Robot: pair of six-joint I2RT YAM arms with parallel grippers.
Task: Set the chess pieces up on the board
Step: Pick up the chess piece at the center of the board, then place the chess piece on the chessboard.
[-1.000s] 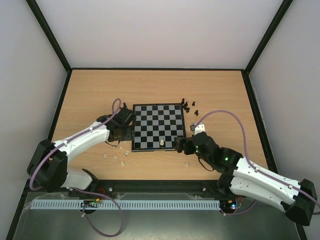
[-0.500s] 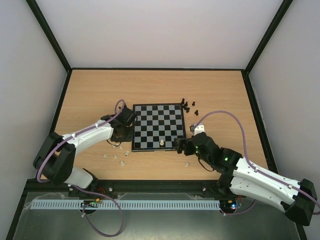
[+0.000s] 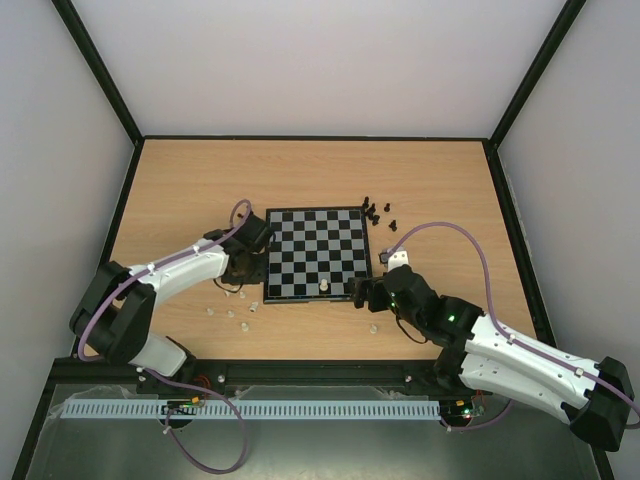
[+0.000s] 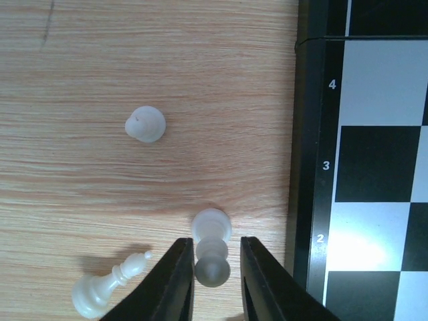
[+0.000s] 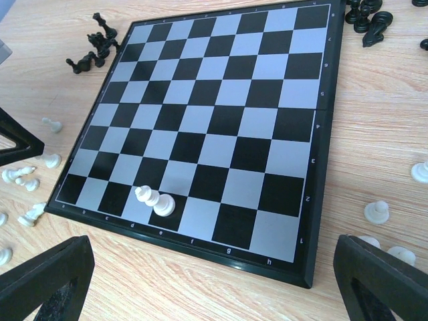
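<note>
The left claw (image 4: pixel 218 284) holds its fingers close on either side of a white pawn (image 4: pixel 212 254), which stands upright on the bench (image 4: pixel 100 67). The pawn sits just short of the board (image 4: pixel 311 167), which is on this claw's right, and I cannot tell whether the fingers pinch it. The right claw (image 5: pixel 210 274) gapes wide and empty, with the board stretching ahead of it. The pawn looks light, hard and smooth, apt to roll or squirt from a loose pinch, so I judge it best taken squarely across the narrow waist between head and base.
</note>
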